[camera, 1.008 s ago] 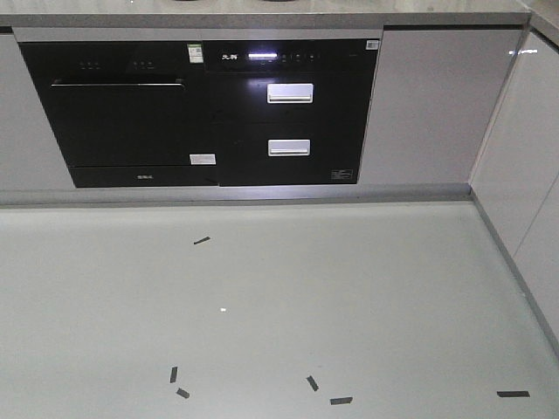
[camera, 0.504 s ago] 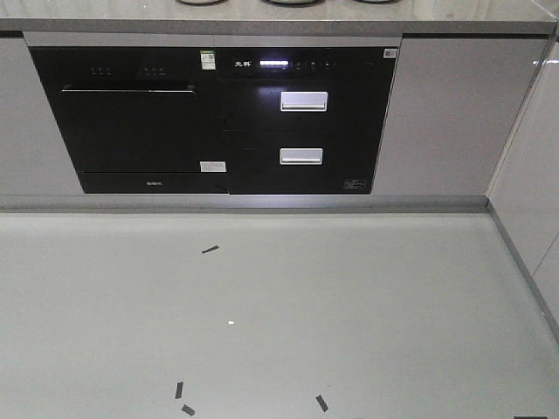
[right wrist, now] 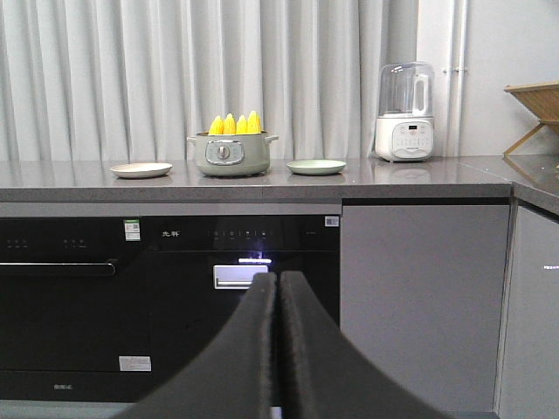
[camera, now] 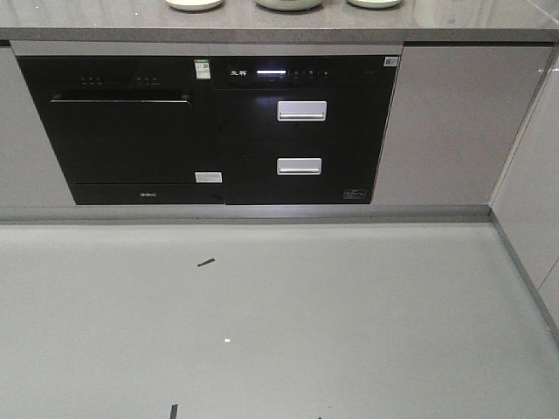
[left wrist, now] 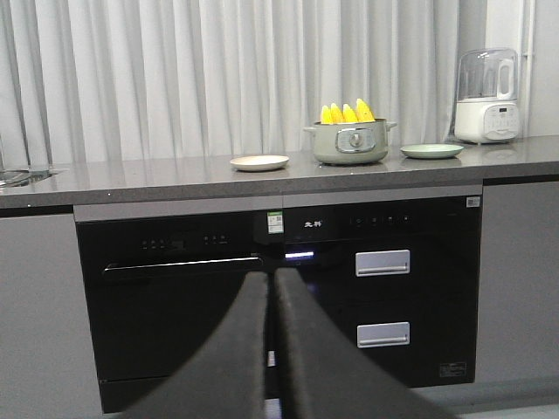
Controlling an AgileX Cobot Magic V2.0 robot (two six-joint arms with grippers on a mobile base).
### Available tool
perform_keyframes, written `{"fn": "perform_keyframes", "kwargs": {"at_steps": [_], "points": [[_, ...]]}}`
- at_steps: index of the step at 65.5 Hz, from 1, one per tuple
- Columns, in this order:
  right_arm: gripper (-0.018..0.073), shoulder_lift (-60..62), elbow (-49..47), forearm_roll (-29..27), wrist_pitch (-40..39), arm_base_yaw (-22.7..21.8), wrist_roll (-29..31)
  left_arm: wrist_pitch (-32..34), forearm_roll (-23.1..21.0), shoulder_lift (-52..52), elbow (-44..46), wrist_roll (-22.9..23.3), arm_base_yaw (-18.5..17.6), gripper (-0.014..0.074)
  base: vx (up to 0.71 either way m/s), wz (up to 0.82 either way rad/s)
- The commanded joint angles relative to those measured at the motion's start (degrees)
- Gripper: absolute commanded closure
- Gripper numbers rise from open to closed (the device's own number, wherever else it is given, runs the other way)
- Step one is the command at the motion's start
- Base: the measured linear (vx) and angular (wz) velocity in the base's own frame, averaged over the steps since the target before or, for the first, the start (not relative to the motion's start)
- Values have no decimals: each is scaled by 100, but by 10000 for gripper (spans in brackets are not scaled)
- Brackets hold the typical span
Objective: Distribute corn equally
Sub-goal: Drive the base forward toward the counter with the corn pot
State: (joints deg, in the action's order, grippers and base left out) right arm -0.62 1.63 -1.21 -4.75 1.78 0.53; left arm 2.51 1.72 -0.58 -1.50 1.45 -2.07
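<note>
A: What has changed?
B: The base has rolled nearer the counter (camera: 262, 30); the pot (camera: 291, 3) now edges into the front view.
A: And the corn (left wrist: 347, 113)?
B: It stands upright in the pot, between a cream plate (left wrist: 259, 162) and a green plate (left wrist: 431, 150). The left gripper (left wrist: 271, 281) and the right gripper (right wrist: 278, 279) each have their jaws pressed together, holding nothing.

One pot (left wrist: 327, 148) holds four cobs of corn (left wrist: 349, 113) standing on end (four tips show above the rim; anything lower is hidden). Two plates flank it on one countertop (left wrist: 175, 179), a cream plate (left wrist: 259, 162) and a green plate (left wrist: 431, 151), with one white blender (left wrist: 487, 96) further along. Below are two black appliances, an oven-like unit (camera: 122, 131) and a drawer unit (camera: 301, 140) with two silver handles (camera: 301, 111); the floor (camera: 349, 332) bears two dark tape strips (camera: 206, 261) and one white speck (camera: 227, 340), the left gripper (left wrist: 272, 278) and right gripper (right wrist: 279, 279) make two, and one wooden rack (right wrist: 528, 87) shows at the right
</note>
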Motion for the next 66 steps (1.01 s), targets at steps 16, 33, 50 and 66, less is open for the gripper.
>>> {"fn": "perform_keyframes", "kwargs": {"at_steps": [16, 33, 50, 66], "points": [[570, -62, 47, 29, -433, -25, 16, 406, -53, -103, -82, 3, 2, 603, 12, -3], [570, -62, 47, 29, -433, -25, 16, 406, -53, -103, -82, 3, 2, 603, 12, -3], [570, -62, 47, 29, -433, -25, 16, 406, -53, -103, -82, 3, 2, 603, 12, -3], [570, -62, 47, 29, -433, -25, 16, 406, -53, -103, -82, 3, 2, 603, 15, -4]]}}
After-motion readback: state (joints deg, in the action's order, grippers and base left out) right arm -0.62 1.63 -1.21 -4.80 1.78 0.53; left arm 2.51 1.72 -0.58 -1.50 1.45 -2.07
